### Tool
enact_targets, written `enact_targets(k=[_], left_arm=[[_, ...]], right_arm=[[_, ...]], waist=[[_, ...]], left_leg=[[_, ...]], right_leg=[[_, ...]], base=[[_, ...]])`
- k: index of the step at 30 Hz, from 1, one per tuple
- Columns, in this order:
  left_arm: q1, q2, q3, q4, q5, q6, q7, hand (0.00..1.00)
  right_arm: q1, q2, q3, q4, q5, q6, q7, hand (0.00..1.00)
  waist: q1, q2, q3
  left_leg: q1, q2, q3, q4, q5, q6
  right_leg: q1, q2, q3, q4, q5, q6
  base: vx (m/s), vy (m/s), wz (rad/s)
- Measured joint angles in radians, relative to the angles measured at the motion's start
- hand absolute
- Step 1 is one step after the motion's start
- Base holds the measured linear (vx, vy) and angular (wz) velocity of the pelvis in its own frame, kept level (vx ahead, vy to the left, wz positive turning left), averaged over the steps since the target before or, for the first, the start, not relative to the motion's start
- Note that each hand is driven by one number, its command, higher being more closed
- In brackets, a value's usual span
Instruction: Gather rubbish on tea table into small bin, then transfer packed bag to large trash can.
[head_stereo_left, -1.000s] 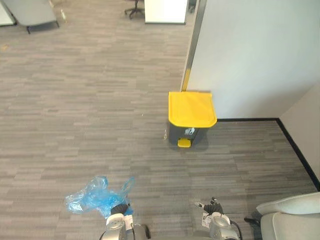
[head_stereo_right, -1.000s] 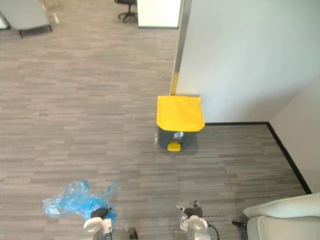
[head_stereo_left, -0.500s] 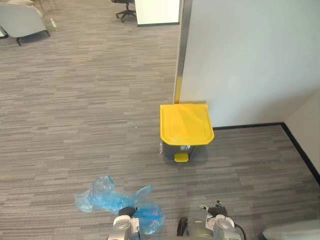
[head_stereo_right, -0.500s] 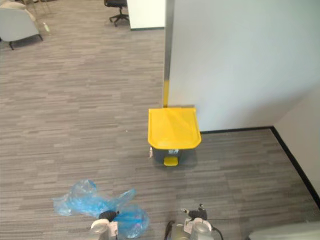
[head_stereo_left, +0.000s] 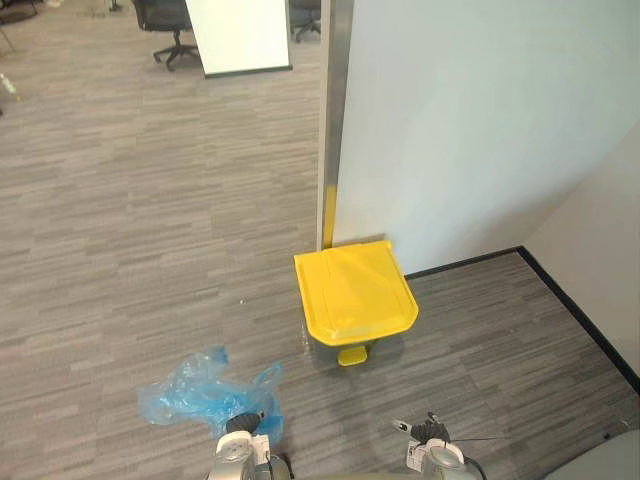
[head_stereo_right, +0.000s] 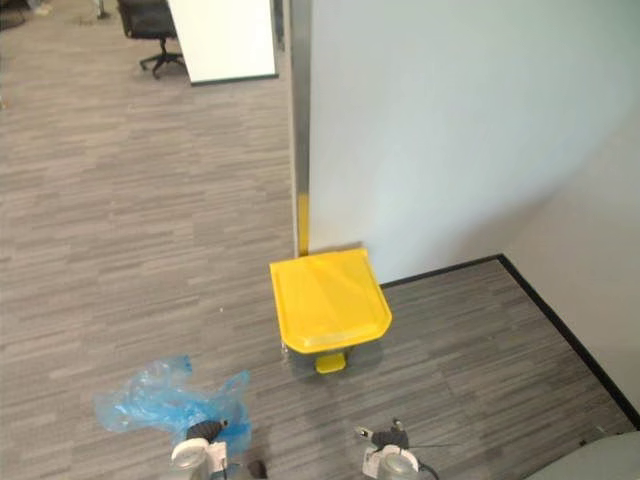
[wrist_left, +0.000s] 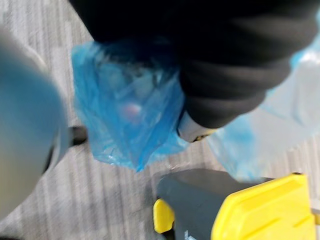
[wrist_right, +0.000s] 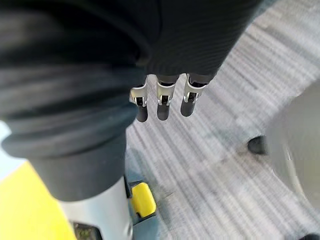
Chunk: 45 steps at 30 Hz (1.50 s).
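Note:
A crumpled blue plastic bag (head_stereo_left: 203, 393) hangs at the lower left, and my left hand (head_stereo_left: 238, 426) is shut on its top. The left wrist view has the bag (wrist_left: 125, 110) dangling past the hand's dark cover (wrist_left: 225, 75), just above the floor, with something pale inside. Ahead stands the large trash can (head_stereo_left: 355, 296), grey with a shut yellow lid and a yellow pedal (head_stereo_left: 351, 355), set against the wall. My right hand (head_stereo_left: 425, 432) hangs at the lower right, its fingers (wrist_right: 160, 105) straight and holding nothing, with the can's pedal (wrist_right: 142, 199) below them.
A white wall (head_stereo_left: 470, 120) rises behind the can, ending in a metal post (head_stereo_left: 333, 110) with a yellow strip at its foot. Black skirting (head_stereo_left: 575, 315) runs along the right. An office chair (head_stereo_left: 165, 25) stands far back. A grey seat corner (head_stereo_left: 615, 462) shows at the lower right.
The camera has moved: the trash can now sits lower and closer, turned slightly. The blue bag has stayed in my left hand and swung a little. The right hand hangs as before.

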Motion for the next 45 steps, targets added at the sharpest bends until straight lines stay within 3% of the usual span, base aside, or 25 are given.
enact_targets(k=[1, 2, 3, 4, 6, 7, 8, 9, 10, 12, 14, 20, 29, 36, 45], left_arm=[[0.0, 0.001, -0.001, 0.001, 0.0, 0.001, 0.0, 1.0], [0.002, 0.005, 0.0, 0.009, -0.001, 0.002, 0.003, 1.0], [0.0, 0.009, 0.001, 0.014, 0.0, 0.003, 0.005, 1.0], [-0.002, 0.015, 0.001, 0.023, 0.0, 0.003, 0.015, 1.0], [-0.009, 0.014, 0.003, 0.042, 0.0, 0.003, 0.016, 1.0], [-0.013, 0.012, 0.005, 0.059, 0.0, 0.003, 0.016, 1.0], [-0.012, 0.014, 0.005, 0.059, 0.0, 0.003, 0.016, 1.0], [-0.021, 0.016, 0.015, 0.069, 0.0, 0.002, 0.015, 1.0], [-0.029, -0.01, 0.029, 0.076, 0.001, 0.004, 0.015, 1.0], [-0.023, -0.016, 0.024, 0.08, 0.005, 0.003, 0.013, 1.0], [-0.024, -0.016, 0.022, 0.08, 0.006, 0.003, 0.012, 1.0], [-0.029, -0.016, 0.019, 0.078, 0.009, 0.002, 0.011, 1.0], [-0.03, -0.005, 0.002, 0.078, 0.011, 0.004, 0.014, 1.0], [-0.004, -0.001, 0.007, 0.079, 0.019, 0.003, 0.014, 1.0], [-0.008, -0.008, 0.046, 0.079, 0.019, 0.002, 0.015, 1.0]], right_arm=[[0.0, 0.0, 0.002, 0.0, 0.0, 0.0, 0.0, 0.0], [0.0, -0.004, 0.003, -0.008, 0.0, -0.002, -0.001, 0.0], [0.001, -0.004, 0.004, -0.008, 0.001, -0.002, -0.001, 0.0], [0.001, -0.004, 0.009, -0.008, 0.0, -0.003, -0.001, 0.0], [-0.004, -0.004, 0.01, -0.008, 0.0, -0.009, -0.001, 0.0], [-0.004, -0.004, 0.007, -0.003, 0.0, -0.011, -0.001, 0.0], [-0.003, -0.004, 0.007, 0.001, 0.0, -0.01, -0.001, 0.0], [0.003, -0.005, 0.003, 0.011, 0.001, -0.009, 0.002, 0.0], [-0.004, -0.023, -0.027, 0.015, 0.0, -0.009, -0.003, 0.0], [-0.006, -0.031, -0.041, 0.019, 0.0, -0.007, -0.002, 0.0], [-0.006, -0.029, -0.049, 0.018, 0.002, -0.01, -0.003, 0.0], [0.009, -0.027, -0.062, 0.04, 0.012, -0.008, -0.003, 0.0], [0.012, -0.024, -0.11, 0.04, 0.042, -0.007, -0.003, 0.0], [0.017, -0.02, -0.119, 0.04, 0.041, -0.007, -0.004, 0.0], [0.005, -0.021, -0.104, 0.038, 0.041, -0.009, -0.008, 0.0]], waist=[[-0.002, -0.003, 0.004], [-0.005, -0.005, 0.02], [-0.005, -0.008, 0.018], [-0.007, -0.014, 0.016], [-0.019, -0.015, 0.016], [-0.029, -0.017, 0.016], [-0.029, -0.022, 0.012], [-0.032, -0.032, 0.009], [-0.026, 0.014, 0.01], [-0.024, 0.04, -0.001], [-0.029, 0.049, -0.005], [-0.029, 0.005, -0.01], [-0.028, 0.015, -0.02], [-0.028, 0.011, -0.022], [-0.024, 0.012, -0.009]], left_leg=[[0.011, -0.004, 0.0, -0.003, -0.01, 0.006], [0.046, -0.009, 0.001, 0.0, -0.036, 0.004], [0.054, -0.009, 0.0, 0.002, -0.041, 0.003], [0.08, -0.008, -0.003, -0.002, -0.051, 0.003], [0.092, 0.0, -0.022, -0.001, -0.065, -0.007], [0.099, 0.007, -0.045, 0.005, -0.069, -0.024], [0.1, 0.004, -0.055, 0.01, -0.068, -0.037], [0.103, -0.007, -0.091, 0.018, -0.083, -0.06], [0.109, 0.024, -0.126, 0.018, -0.08, -0.062], [0.116, 0.051, -0.136, 0.01, -0.079, -0.062], [0.114, 0.067, -0.153, 0.013, -0.067, -0.063], [0.058, 0.07, -0.156, 0.118, -0.053, -0.078], [0.091, 0.03, -0.064, 0.007, -0.006, -0.07], [0.124, 0.022, -0.028, -0.011, -0.006, -0.07], [0.137, 0.034, 0.035, -0.094, -0.016, -0.062]], right_leg=[[-0.025, -0.009, 0.001, 0.056, 0.014, 0.013], [-0.096, -0.027, 0.002, 0.208, 0.017, -0.006], [-0.108, -0.03, -0.004, 0.229, -0.003, -0.017], [-0.134, -0.03, -0.035, 0.24, -0.067, -0.029], [-0.166, -0.009, -0.077, 0.158, -0.11, -0.052], [-0.176, 0.036, -0.071, 0.001, -0.095, -0.065], [-0.171, 0.049, -0.062, -0.064, -0.062, -0.072], [-0.142, 0.06, -0.064, -0.136, -0.023, -0.102], [-0.108, 0.083, -0.085, -0.161, -0.013, -0.117], [-0.09, 0.111, -0.096, -0.189, -0.019, -0.125], [-0.057, 0.124, -0.119, -0.233, -0.02, -0.127], [0.035, 0.096, -0.18, -0.344, -0.003, -0.108], [0.05, 0.086, -0.142, -0.472, 0.106, -0.086], [0.067, 0.089, -0.105, -0.497, 0.132, -0.08], [0.007, 0.131, -0.063, -0.498, 0.165, -0.092]], base=[[0.13, 0.078, -0.05], [0.1, 0.04, 0.0], [0.16, 0.02, 0.01], [0.17, -0.041, 0.14], [0.27, -0.118, 0.35], [0.23, -0.131, 0.48], [0.33, -0.174, 0.65], [0.26, -0.104, 0.42], [0.43, -0.176, 0.3], [0.3, -0.123, 0.02], [0.22, -0.102, 0.2], [0.08, 0.0, 0.32], [-0.01, 0.072, -0.08], [-0.08, 0.037, -0.16], [-0.16, -0.029, -0.18]])
